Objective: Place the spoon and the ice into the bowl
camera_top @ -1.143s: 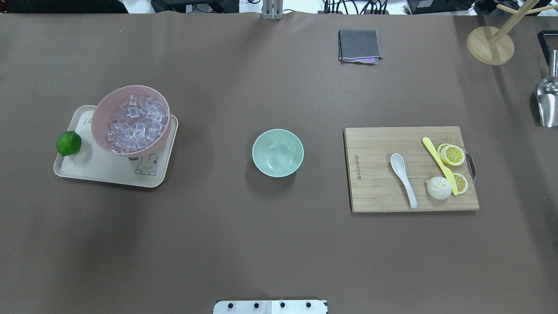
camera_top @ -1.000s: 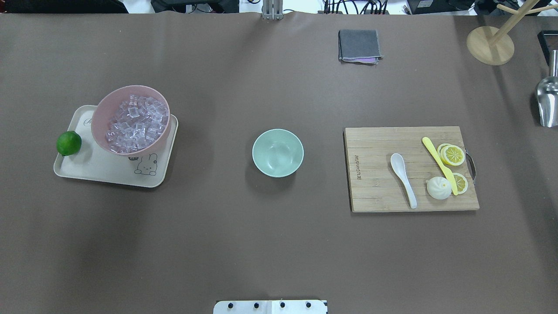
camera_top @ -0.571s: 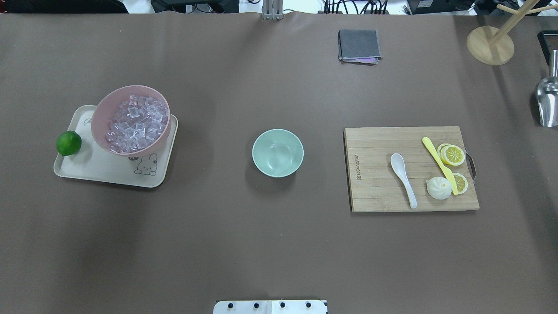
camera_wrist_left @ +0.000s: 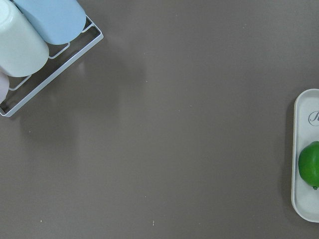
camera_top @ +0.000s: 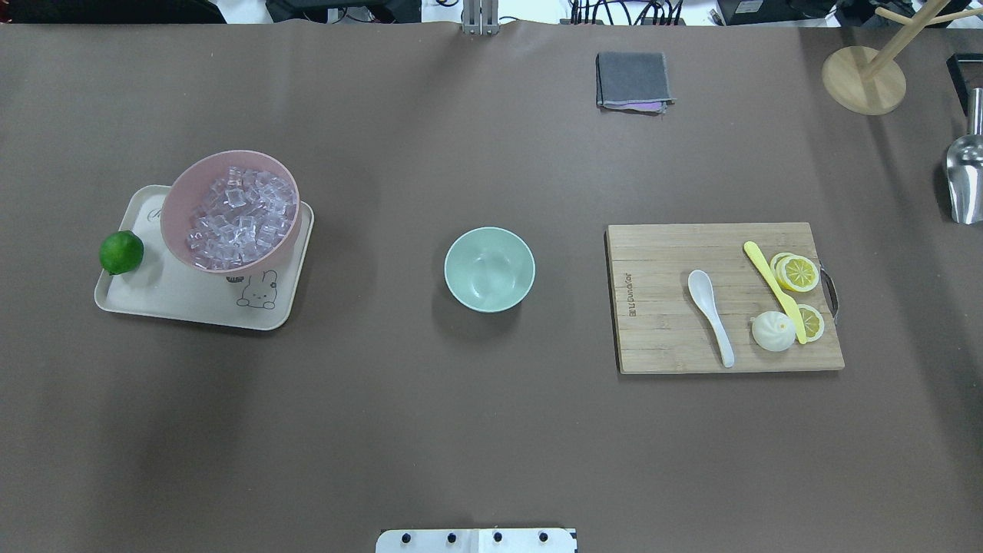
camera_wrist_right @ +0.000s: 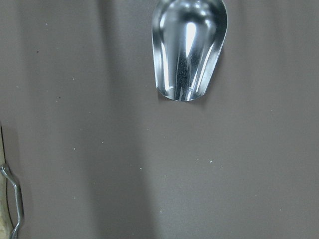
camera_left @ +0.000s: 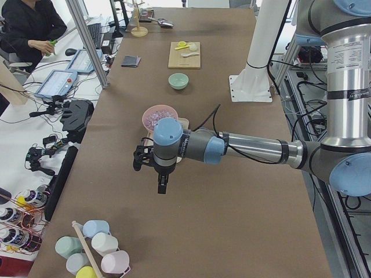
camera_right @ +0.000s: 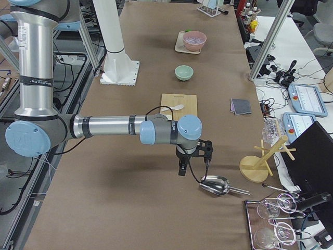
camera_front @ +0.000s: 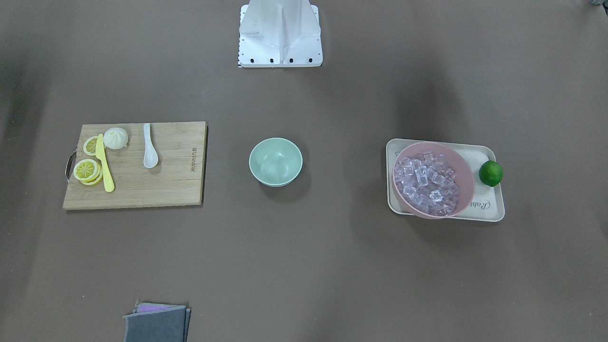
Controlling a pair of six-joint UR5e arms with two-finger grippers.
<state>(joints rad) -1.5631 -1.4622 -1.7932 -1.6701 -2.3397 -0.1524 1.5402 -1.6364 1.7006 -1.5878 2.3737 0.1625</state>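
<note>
The white spoon (camera_top: 710,315) lies on a wooden cutting board (camera_top: 653,338) at the right; it also shows in the front-facing view (camera_front: 149,152). The empty mint-green bowl (camera_top: 489,269) stands mid-table. The ice (camera_top: 238,219) fills a pink bowl (camera_top: 170,201) on a tray at the left. My left gripper (camera_left: 162,184) shows only in the exterior left view, above the table well left of the tray. My right gripper (camera_right: 182,169) shows only in the exterior right view, near a metal scoop. I cannot tell whether either is open or shut.
A lime (camera_top: 121,252) sits on the beige tray (camera_top: 184,303). A yellow knife (camera_top: 772,288), lemon slices (camera_top: 797,273) and a bun (camera_top: 772,332) share the board. A grey cloth (camera_top: 633,80), a metal scoop (camera_top: 966,180) and a wooden stand (camera_top: 863,79) lie far back and right. Cups (camera_wrist_left: 30,40) lie far left.
</note>
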